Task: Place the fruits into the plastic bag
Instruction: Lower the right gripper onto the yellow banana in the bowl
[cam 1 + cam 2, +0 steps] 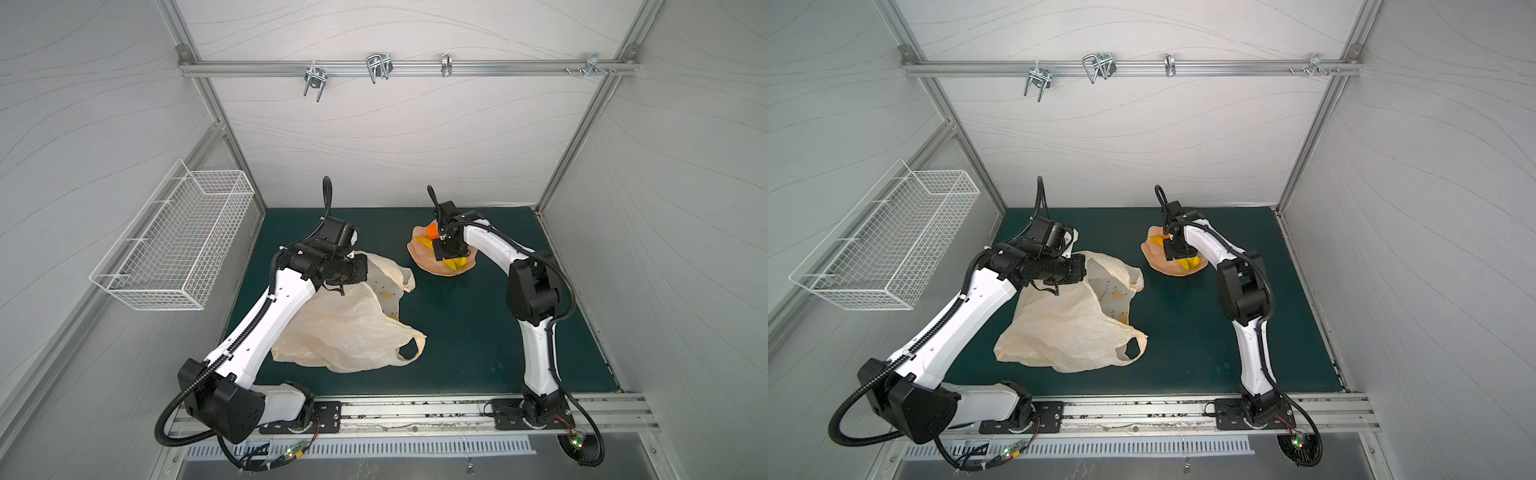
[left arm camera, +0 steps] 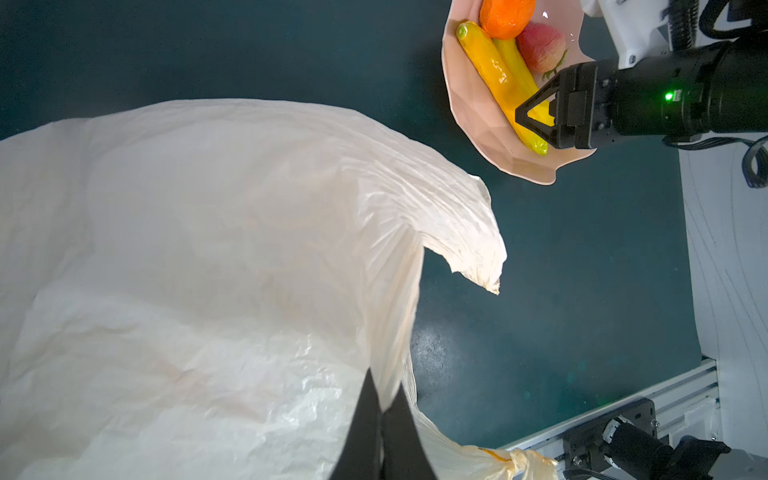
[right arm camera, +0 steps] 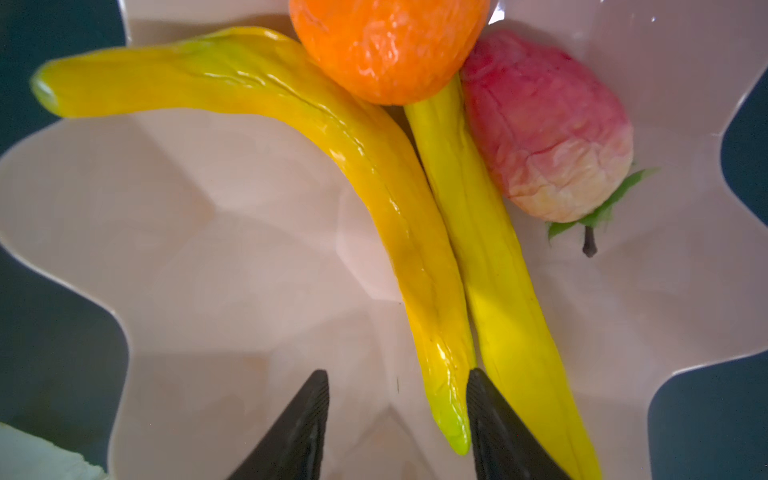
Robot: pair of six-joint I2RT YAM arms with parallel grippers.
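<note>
Banana [image 3: 374, 174] tip between fingers [image 3: 291, 432] of right pincer [image 3: 397, 415]

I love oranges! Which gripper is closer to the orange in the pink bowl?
Right. The right gripper is in the pink bowl at the bananas, close to the orange. The left gripper is away from the bowl, shut on the plastic bag.

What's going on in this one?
The left hand is shut on the edge of the plastic bag, pinching it. The right hand is down in the pink bowl, jaws open around the tip of a banana but not yet gripping it. A second banana, an orange and a red fruit also lie in the bowl.
</note>
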